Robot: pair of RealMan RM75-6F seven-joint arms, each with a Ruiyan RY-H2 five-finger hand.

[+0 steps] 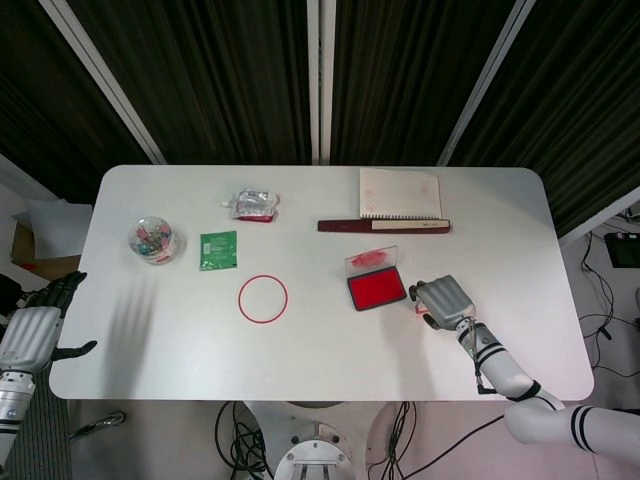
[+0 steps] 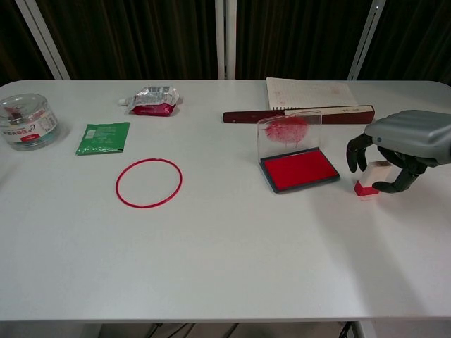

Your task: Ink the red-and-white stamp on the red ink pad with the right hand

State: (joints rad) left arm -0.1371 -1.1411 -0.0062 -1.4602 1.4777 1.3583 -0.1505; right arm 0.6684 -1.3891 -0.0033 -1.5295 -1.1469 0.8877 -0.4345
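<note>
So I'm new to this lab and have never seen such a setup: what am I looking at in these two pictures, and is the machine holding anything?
This is a two-armed robot at a white table, each arm ending in a hand with fingers. One picture looks down from its head, the other looks forward from its chest.

The right hand is at a small red-and-white stamp, its fingers open around it, just right of an open red ink pad whose clear lid stands upright. Whether the stamp is clear of the table, and so still held, I cannot tell. The left hand shows only in the head view, off the table's left edge, holding nothing.

Also on the table: a red ring, a green packet, a silver and red pouch, a round clear container, a notebook and a long dark box.
</note>
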